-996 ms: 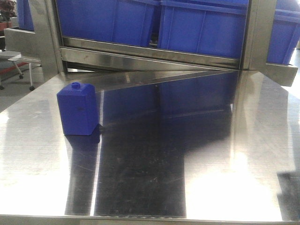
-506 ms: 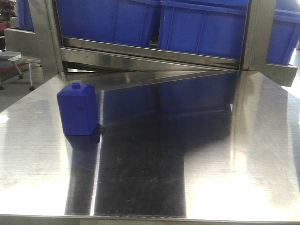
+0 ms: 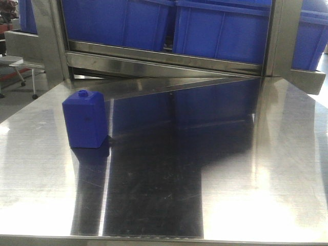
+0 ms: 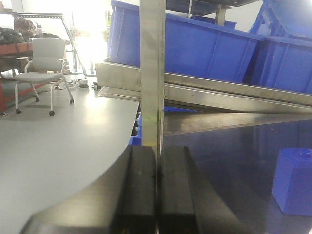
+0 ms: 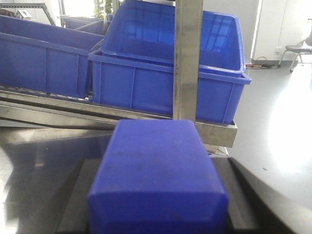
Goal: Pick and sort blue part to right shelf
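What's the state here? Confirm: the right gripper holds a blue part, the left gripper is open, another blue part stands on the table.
Wrong on one count: the left gripper is shut, pads together, empty, as the left wrist view shows. The rest holds.

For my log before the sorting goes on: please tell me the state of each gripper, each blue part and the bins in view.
Left gripper: shut, empty.
Right gripper: shut on held blue part.
Standing blue part: upright on the table, untouched.
Blue bins: open-topped, contents hidden.
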Motion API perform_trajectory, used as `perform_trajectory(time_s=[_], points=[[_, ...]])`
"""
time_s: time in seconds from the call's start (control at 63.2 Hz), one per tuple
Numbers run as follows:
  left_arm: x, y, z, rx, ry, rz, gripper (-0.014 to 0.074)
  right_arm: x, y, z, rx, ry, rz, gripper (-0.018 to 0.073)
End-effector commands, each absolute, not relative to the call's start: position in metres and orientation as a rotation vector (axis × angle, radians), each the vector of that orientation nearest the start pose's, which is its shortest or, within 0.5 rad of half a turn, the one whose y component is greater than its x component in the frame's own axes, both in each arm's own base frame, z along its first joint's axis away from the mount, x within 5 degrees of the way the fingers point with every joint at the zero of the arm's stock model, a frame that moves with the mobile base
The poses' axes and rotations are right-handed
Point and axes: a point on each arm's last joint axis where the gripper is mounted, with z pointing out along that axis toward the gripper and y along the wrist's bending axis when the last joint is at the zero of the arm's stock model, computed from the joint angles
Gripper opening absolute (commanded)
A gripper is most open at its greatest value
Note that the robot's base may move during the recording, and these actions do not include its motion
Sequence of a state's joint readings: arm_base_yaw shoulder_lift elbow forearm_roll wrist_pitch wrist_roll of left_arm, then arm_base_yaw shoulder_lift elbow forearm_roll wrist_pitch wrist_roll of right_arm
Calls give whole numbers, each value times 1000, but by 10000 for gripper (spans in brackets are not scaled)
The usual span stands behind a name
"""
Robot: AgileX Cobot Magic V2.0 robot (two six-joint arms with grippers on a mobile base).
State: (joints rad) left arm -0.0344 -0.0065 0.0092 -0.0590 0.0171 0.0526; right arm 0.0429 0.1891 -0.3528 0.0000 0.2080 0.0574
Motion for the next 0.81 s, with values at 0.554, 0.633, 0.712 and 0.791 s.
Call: perform_trajectory(time_s=[0.554, 0.633, 0.712, 0.791], points=[[55, -1, 211, 5, 1418, -43, 123, 56, 2, 319, -5, 1415, 58, 412], [55, -1, 211, 5, 1418, -43, 123, 56, 2, 319, -5, 1415, 58, 412], [55, -1, 211, 5, 1418, -43, 123, 56, 2, 319, -5, 1415, 58, 412], [55, -1, 211, 3, 1418, -44, 123, 56, 2, 319, -5, 1415, 58, 412]])
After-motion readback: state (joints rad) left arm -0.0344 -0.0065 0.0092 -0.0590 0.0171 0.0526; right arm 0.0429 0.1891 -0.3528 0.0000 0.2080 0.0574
